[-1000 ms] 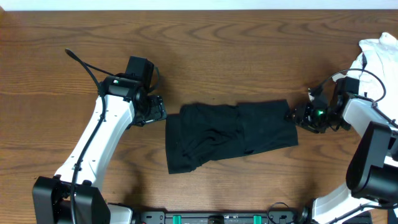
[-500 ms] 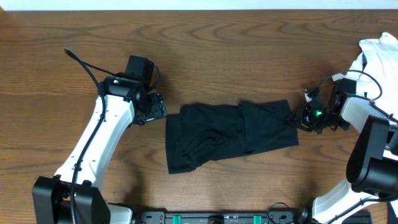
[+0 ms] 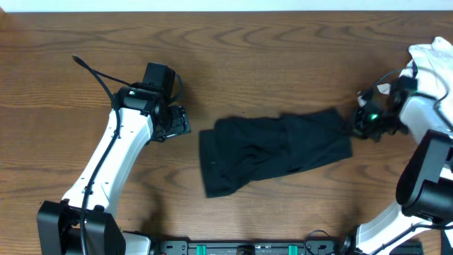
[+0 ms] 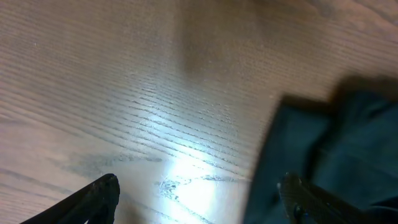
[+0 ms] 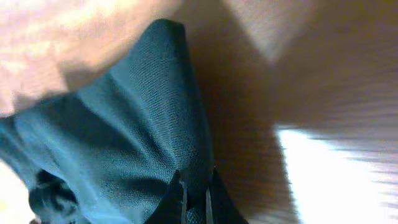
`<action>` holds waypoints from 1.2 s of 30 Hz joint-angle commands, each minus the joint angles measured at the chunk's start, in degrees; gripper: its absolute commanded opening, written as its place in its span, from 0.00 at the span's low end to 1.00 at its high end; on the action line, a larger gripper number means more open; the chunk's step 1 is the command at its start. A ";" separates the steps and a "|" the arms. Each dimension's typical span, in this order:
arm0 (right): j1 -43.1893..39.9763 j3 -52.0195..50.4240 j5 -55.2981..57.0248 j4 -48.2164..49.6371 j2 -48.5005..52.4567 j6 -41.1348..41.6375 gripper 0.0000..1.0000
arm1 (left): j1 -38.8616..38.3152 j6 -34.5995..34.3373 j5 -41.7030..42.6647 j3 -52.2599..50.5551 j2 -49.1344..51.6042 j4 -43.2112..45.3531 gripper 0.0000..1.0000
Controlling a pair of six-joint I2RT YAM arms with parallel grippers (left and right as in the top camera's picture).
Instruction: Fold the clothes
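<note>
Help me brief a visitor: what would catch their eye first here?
The bunched black shirt lies in the middle of the table, dark against the wood. The right gripper is shut on its right edge, while the left gripper stands open just off its left edge, not touching. A white garment is heaped at the far right edge.

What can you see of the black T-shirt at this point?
The black T-shirt is soft, matte knit fabric, folded into a rough, rumpled oblong lying slightly askew across the middle of the wooden table. Overlapping layers and creases show; no logo is visible. Its edge on the right arm's side is pinched in the shut right hand, where the cloth bunches to a point. The open left hand sits off its opposite end, apparently not touching.
</note>
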 commanded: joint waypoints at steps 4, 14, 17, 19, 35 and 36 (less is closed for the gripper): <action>-3.58 10.86 7.74 -6.49 0.15 1.36 0.01 | 0.13 -0.74 -0.63 -0.44 0.11 -0.79 0.85; -3.30 27.80 7.65 -21.84 -0.09 1.51 0.01 | 0.13 -0.74 -0.63 -0.44 0.11 -0.74 0.85; -1.18 32.00 7.67 -25.55 -0.83 1.49 0.01 | 0.13 -0.74 -0.66 -0.44 0.11 -0.74 0.85; 1.05 34.16 7.67 -27.26 -1.64 1.51 0.01 | 0.13 -0.74 -0.66 -0.44 0.11 -0.74 0.85; 30.56 26.67 12.76 -28.76 -3.37 3.19 0.01 | 0.13 -0.39 -0.68 -0.44 0.11 -0.50 0.86; 32.46 25.29 13.42 -27.80 -3.37 3.91 0.01 | 0.13 -0.31 -0.68 -0.44 0.11 -0.50 0.86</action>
